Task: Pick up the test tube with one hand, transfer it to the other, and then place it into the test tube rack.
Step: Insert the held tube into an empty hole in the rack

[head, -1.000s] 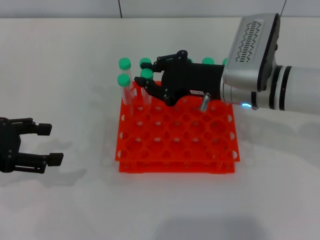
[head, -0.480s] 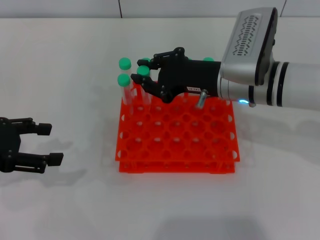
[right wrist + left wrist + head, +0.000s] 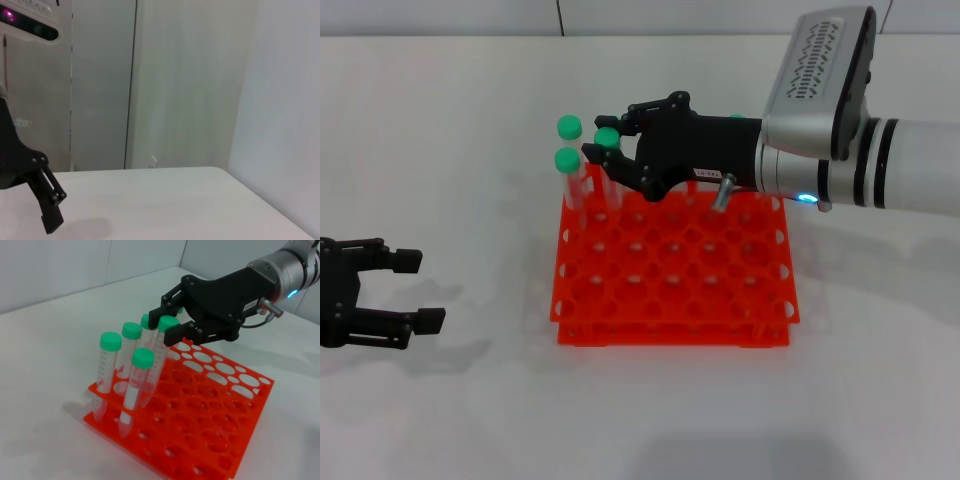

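Note:
The orange-red test tube rack (image 3: 670, 330) (image 3: 210, 440) sits mid-table. My right gripper (image 3: 610, 135) (image 3: 170, 315), black with a small white label, hovers over the rack's back-left corner. Its fingers close around the green cap of the test tube (image 3: 607, 138) (image 3: 167, 322). The tube leans, and its lower end is down among the rack holes. Two more green-capped tubes (image 3: 566, 160) (image 3: 110, 340) stand just to its left. My left gripper (image 3: 420, 290) hovers over the table's left, open and holding nothing.
Other green-capped tubes (image 3: 143, 357) fill the rack's back-left corner, and one cap (image 3: 736, 118) peeks out behind the right wrist. The right forearm (image 3: 880, 175) spans the table's right side. The right wrist view shows only a wall, bare table, a black finger (image 3: 47, 210) and a pale camera housing.
The right gripper has shifted a little left and toward the back of the rack, and the tube's cap has moved with it. The left gripper has stayed put.

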Available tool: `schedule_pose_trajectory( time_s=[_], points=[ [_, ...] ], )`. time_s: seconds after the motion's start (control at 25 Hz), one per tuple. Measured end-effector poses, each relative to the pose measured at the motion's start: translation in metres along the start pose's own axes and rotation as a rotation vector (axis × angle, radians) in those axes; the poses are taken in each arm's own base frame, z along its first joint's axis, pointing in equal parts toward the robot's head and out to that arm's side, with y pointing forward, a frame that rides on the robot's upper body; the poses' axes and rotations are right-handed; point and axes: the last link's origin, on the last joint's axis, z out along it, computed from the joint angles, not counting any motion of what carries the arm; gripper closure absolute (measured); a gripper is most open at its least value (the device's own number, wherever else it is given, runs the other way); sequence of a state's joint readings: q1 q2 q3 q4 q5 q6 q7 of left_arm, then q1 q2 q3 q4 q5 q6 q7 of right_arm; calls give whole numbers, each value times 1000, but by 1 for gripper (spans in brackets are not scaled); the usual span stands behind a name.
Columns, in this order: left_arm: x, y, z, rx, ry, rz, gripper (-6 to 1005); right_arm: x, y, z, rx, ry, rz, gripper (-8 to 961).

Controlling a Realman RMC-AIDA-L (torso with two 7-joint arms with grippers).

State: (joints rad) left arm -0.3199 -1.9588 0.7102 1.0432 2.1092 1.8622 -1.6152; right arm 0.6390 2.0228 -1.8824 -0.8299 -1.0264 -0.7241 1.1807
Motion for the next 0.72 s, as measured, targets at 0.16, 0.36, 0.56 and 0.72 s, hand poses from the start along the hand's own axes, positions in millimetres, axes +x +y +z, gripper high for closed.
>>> schedule_pose_trajectory(
  time_s=[0.16,0.36,0.56,0.72],
  points=[
    [0,0,0,0,0,-1,111,0,0,0,0,0,0,683],
    [0,0,0,0,0,-1,111,1,-1,0,5,5,1,682],
    [0,0,0,0,0,3,111,4,-1,0,13,14,5,682],
    [0,0,0,0,0,6,111,5,-1,0,16,19,8,682]
  ],
)
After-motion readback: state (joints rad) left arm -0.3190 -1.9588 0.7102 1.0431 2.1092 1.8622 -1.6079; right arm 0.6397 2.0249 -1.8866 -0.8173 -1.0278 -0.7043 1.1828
